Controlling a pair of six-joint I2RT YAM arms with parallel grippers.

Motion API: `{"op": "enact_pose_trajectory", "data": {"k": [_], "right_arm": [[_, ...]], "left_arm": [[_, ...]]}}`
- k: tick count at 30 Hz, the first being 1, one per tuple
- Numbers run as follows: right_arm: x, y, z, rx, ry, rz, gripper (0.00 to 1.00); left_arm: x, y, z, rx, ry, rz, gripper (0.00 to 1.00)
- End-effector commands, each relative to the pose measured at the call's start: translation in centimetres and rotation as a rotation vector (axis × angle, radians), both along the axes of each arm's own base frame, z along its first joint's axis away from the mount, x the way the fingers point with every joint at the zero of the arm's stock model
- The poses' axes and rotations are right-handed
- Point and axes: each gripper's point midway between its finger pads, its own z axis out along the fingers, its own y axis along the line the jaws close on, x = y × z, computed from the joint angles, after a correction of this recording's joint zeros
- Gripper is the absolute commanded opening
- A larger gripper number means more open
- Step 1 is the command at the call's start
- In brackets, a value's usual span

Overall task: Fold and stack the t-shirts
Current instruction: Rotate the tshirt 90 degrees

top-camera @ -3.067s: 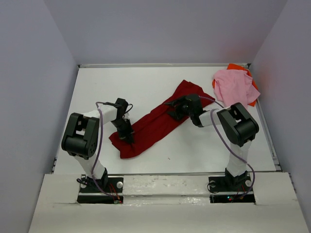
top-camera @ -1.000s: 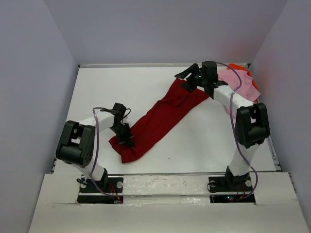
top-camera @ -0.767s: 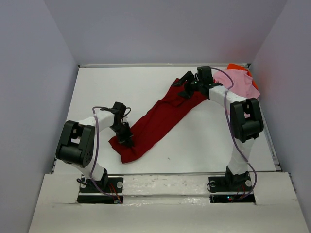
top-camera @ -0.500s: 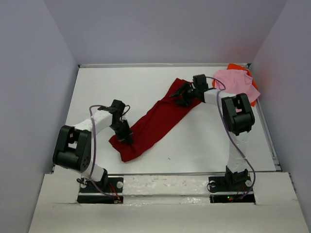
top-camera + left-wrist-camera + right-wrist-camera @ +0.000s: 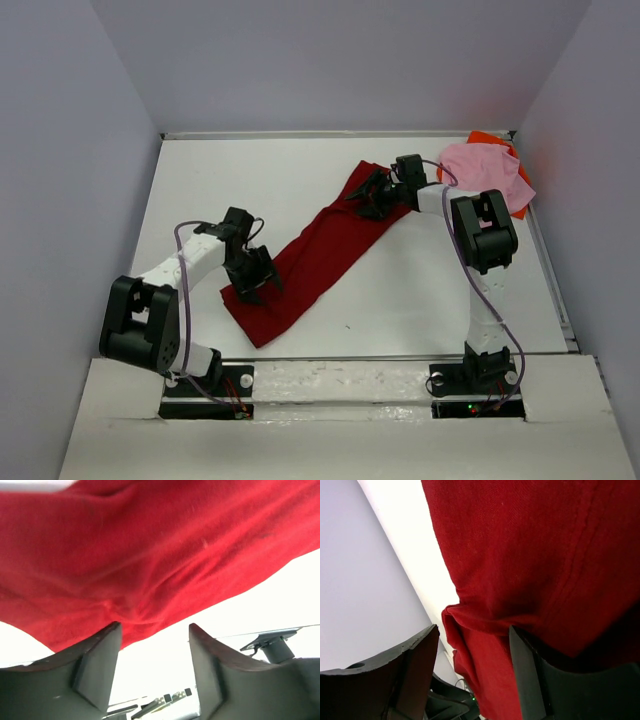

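The dark red t-shirt (image 5: pixel 322 248) lies as a long diagonal band on the white table, from near left to far right. My left gripper (image 5: pixel 257 279) stands open at its near left end. In the left wrist view the red cloth (image 5: pixel 150 560) lies just past the fingertips and bare table shows between them (image 5: pixel 154 632). My right gripper (image 5: pixel 370 195) is open over the shirt's far end, with a fold of red cloth (image 5: pixel 480 645) between its fingers. The light pink t-shirt (image 5: pixel 485 172) lies crumpled at the back right on the bright orange one (image 5: pixel 487 137).
The white table (image 5: pixel 250 180) is walled by grey panels on the left, back and right. The pink and orange heap sits against the back right corner. Both arm bases stand at the near edge.
My left gripper has opened and let go of the red shirt's near end, which now lies flatter. My right gripper has moved a little toward the back over the shirt's far end.
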Motion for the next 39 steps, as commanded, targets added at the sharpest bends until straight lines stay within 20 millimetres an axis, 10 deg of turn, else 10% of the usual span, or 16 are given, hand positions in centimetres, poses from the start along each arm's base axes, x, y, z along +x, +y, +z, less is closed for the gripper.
{"op": "enact_pose_trajectory", "data": {"k": [1,6,19,25,33,39], "right_arm": [[0.6,-0.4,-1.5,-0.042,-0.022,0.003,0.64],[0.9,-0.8,-1.2,-0.04,-0.024,0.001,0.64],[0.5,-1.2,-1.0,-0.038,-0.026,0.011,0.64],[0.9,-1.5,-0.1,-0.031,-0.049,0.01,0.65],[1.1,-1.9,0.3,-0.026,-0.057,0.004,0.65],[1.1,-2.4,0.3,-0.022,-0.054,-0.007,0.65]], "left_arm": [[-1.4,0.5,1.3,0.016,0.006,0.013,0.75],[-1.7,0.3,2.1,-0.008,-0.008,0.03,0.83],[5.5,-8.8,5.6,-0.583,-0.236,-0.008,0.89],[7.5,-9.7,8.5,-0.779,-0.368,0.172,0.91],[8.8,-9.7,6.7,-0.679,-0.348,0.224,0.92],[9.0,-7.2,1.3,-0.331,-0.277,0.189,0.91]]}}
